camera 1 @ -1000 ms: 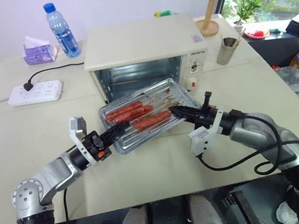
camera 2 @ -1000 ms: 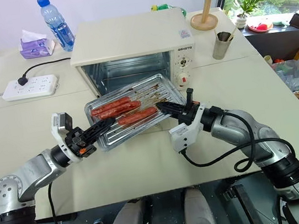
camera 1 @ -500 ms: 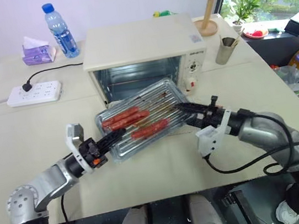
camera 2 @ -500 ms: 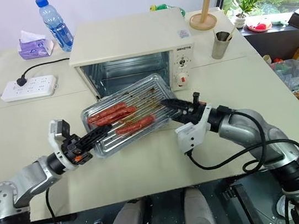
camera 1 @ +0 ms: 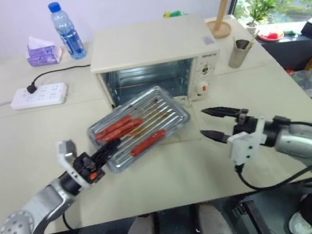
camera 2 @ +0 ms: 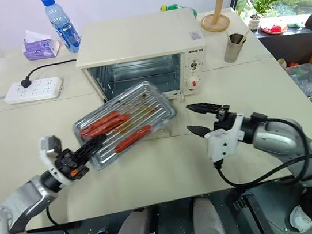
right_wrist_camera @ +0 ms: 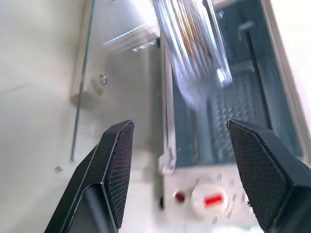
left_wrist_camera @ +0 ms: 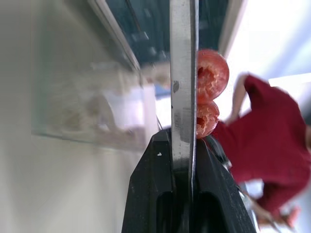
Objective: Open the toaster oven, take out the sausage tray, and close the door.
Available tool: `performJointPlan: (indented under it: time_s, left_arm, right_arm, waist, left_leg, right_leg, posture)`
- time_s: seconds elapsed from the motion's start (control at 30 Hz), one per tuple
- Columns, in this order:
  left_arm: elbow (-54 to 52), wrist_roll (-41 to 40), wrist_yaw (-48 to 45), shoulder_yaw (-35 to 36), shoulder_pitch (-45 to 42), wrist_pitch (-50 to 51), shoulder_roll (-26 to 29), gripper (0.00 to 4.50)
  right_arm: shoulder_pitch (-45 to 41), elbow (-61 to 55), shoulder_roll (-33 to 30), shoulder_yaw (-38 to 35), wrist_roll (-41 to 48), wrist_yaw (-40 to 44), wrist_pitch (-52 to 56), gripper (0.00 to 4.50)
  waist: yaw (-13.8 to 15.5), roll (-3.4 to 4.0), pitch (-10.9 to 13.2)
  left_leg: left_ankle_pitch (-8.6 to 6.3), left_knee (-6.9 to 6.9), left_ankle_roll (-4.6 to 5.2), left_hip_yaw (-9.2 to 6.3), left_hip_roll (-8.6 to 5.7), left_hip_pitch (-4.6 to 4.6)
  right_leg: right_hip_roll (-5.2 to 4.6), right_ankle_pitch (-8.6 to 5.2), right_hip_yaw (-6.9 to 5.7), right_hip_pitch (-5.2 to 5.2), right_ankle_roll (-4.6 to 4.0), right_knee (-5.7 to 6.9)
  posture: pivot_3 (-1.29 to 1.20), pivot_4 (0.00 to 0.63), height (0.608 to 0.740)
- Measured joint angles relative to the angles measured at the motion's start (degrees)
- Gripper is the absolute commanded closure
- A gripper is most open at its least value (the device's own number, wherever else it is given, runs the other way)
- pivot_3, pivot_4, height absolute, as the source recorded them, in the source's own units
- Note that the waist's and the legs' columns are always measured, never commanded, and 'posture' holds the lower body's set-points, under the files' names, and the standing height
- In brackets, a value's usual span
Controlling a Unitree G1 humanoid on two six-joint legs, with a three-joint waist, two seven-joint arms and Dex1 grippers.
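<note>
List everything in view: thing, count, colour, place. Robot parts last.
toaster oven: 1, cream-white, table centre, door open flat
sausage tray: 1, silver with red-brown sausages, tilted before oven
water bottle: 1, clear with blue cap, back left
tissue pack: 1, purple, back left
power strip: 1, white, left of oven
wooden rack: 1, tan, back right
metal cup: 1, grey, right of oven
left gripper: black, shut on the tray's near-left edge
right gripper: black, open, right of tray, apart
</note>
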Motion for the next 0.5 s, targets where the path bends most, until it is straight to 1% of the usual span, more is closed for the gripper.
performJointPlan:
  time_s: [0.13, 0.3, 0.43, 0.5]
  left_arm:
    - [-4.99, -0.01, 0.25, 4.45, 6.28, -3.05, -1.6, 4.5]
    - [-10.22, -0.01, 1.31, 9.06, 13.44, -8.84, -5.23, 4.5]
    - [-13.45, -0.01, 1.48, 12.27, 17.28, -12.4, -7.67, 4.5]
    - [-14.72, -0.01, 2.41, 14.04, 18.2, -15.93, -9.71, 4.5]
  right_arm:
    - [-0.03, 3.85, 1.44, -1.49, 6.18, 1.73, 6.38, 1.39]
    - [-3.36, 10.02, 7.03, -1.38, 14.33, 3.67, 19.73, 1.39]
    - [-7.05, 15.81, 9.72, -1.37, 16.17, 4.31, 24.66, 1.39]
    - [-8.22, 18.1, 11.0, -1.12, 16.58, 5.27, 26.69, 1.39]
  waist:
    - [0.07, -0.01, 0.0]
    - [0.13, 0.01, 0.01]
    - [0.13, 0.01, 0.0]
    - [0.17, 0.01, 0.0]
  left_leg:
    - [-0.04, 0.0, 0.05, 0.02, 0.05, -0.01]
    - [-0.07, -0.01, 0.08, 0.04, 0.1, -0.04]
    - [-0.08, -0.01, 0.1, 0.11, 0.11, -0.05]
    - [-0.09, -0.01, 0.1, 0.12, 0.12, -0.07]
  right_leg:
    - [-0.01, 0.06, 0.0, 0.11, -0.08, -0.25]
    - [-0.01, 0.07, -0.01, 0.11, -0.09, -0.33]
    - [-0.02, 0.08, -0.01, 0.12, -0.1, -0.42]
    - [-0.02, 0.08, -0.01, 0.12, -0.1, -0.44]
  posture:
    - [0.0, 0.15, 0.739]
    - [0.0, 0.15, 0.739]
    - [0.0, 0.15, 0.739]
    - [0.0, 0.15, 0.739]
